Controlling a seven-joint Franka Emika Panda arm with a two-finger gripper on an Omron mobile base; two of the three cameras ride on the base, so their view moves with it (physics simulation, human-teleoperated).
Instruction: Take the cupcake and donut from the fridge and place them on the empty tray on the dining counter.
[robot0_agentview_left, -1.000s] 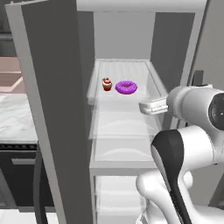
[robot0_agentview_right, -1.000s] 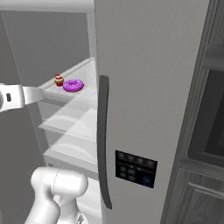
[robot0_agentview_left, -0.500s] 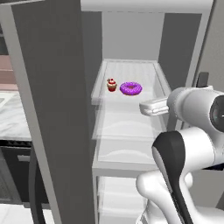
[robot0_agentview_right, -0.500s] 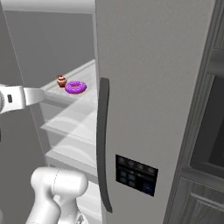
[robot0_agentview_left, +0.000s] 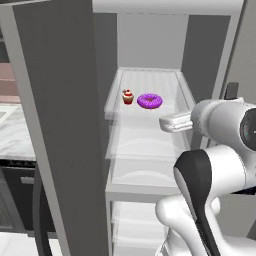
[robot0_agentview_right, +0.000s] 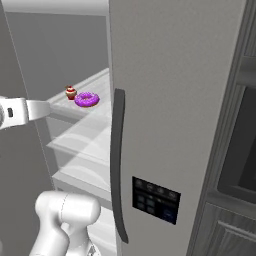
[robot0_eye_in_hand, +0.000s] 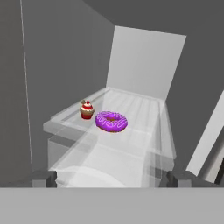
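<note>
Cupcake and donut are seen at frame centre, side by side on the fridge shelf, ungrasped; the pincer is spread apart. Both transfers are judged outstanding.

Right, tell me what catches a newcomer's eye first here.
The purple donut stands out, lying on an upper shelf of the open grey fridge, with the small cupcake close beside it, apart. The white arm's open gripper points at them from short of the shelf.

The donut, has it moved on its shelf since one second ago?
No. The donut lies right of the cupcake, near the shelf front as before; only the camera shifted.
</note>
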